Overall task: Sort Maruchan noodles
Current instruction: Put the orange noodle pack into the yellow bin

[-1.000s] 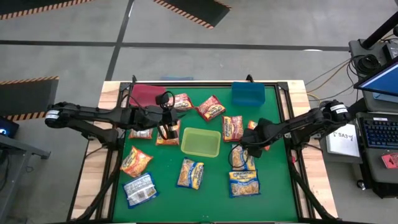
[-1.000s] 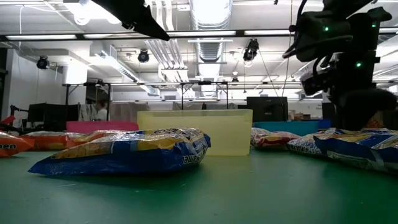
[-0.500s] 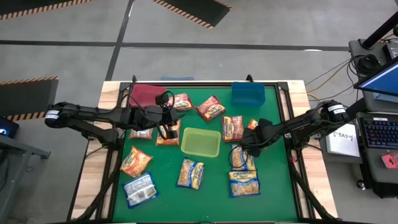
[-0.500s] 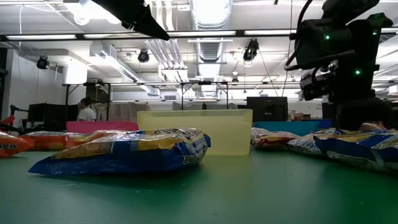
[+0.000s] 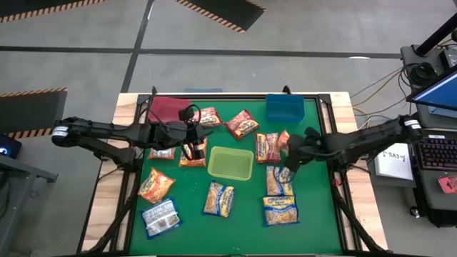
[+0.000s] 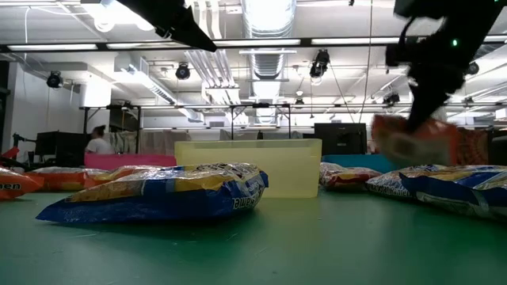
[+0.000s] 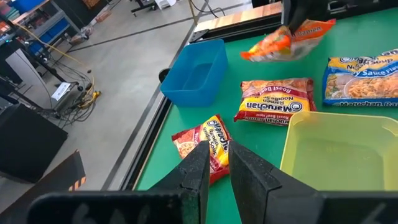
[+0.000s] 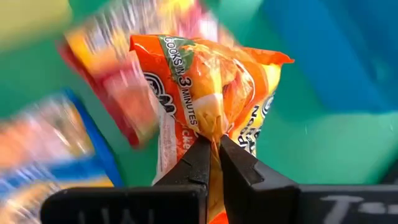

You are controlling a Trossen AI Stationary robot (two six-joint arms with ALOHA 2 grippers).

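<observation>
Maruchan noodles lie scattered on the green table (image 5: 243, 214) around the yellow-green bin (image 5: 230, 163). The orange packet (image 8: 211, 93) hangs off the mat about 3 o'clock of that bin, pinched by the right gripper (image 8: 213, 149), long axis running straight out from the jaws. Left gripper (image 5: 191, 150), at 9 o'clock, looks nearly closed and empty.

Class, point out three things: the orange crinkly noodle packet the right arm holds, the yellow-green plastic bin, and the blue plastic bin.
orange crinkly noodle packet (image 8: 211, 81), right wrist view, its bunched middle.
yellow-green plastic bin (image 5: 230, 163), high view, its bare floor.
blue plastic bin (image 7: 196, 73), left wrist view, its inner floor.
</observation>
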